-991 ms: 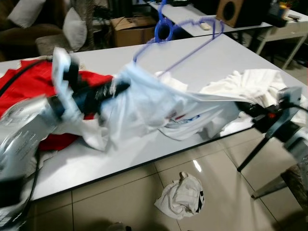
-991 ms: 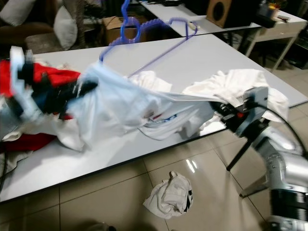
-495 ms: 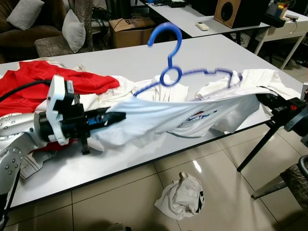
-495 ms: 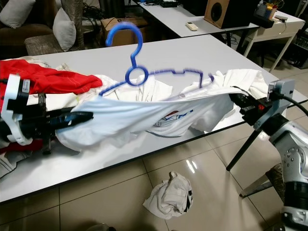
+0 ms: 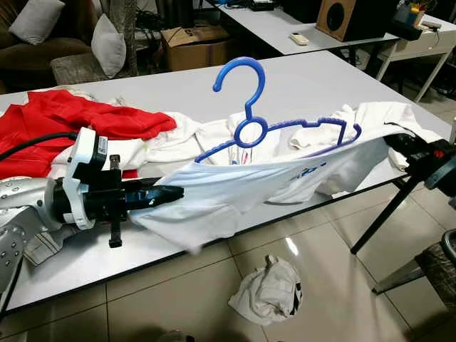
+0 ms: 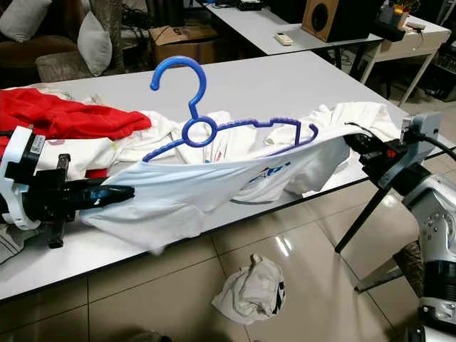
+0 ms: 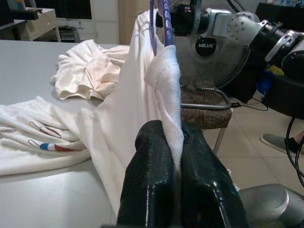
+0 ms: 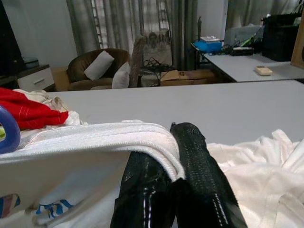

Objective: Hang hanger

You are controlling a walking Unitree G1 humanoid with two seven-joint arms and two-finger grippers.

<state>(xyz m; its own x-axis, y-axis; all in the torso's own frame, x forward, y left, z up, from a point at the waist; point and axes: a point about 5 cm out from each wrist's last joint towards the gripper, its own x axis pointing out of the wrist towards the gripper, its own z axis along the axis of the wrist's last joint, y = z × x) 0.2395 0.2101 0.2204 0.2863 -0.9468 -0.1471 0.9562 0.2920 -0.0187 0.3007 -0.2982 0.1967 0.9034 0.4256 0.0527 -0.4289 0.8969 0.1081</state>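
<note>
A white T-shirt (image 5: 242, 187) with a small blue and red print hangs stretched over the table's front edge between my two grippers. Inside it sits a blue plastic hanger (image 5: 249, 132), its hook upright above the shirt's collar. My left gripper (image 5: 171, 192) is shut on the shirt's left end, its black fingers (image 7: 147, 175) pinching the ribbed hem. At the table's right corner my right gripper (image 6: 356, 146) is shut on the other end, its fingers (image 8: 190, 156) clamping a ribbed edge.
The grey table (image 5: 299, 85) also carries a red garment (image 5: 64, 117) at the left and crumpled white clothes (image 5: 385, 117) at the right. A balled white shirt (image 5: 271, 288) lies on the tiled floor. A cardboard box (image 5: 192, 43), cushions and a second table stand behind.
The hanger has come upright and sunk into the shirt, which now hangs lower over the table's edge. Both grippers keep their hold on the shirt's ends.
</note>
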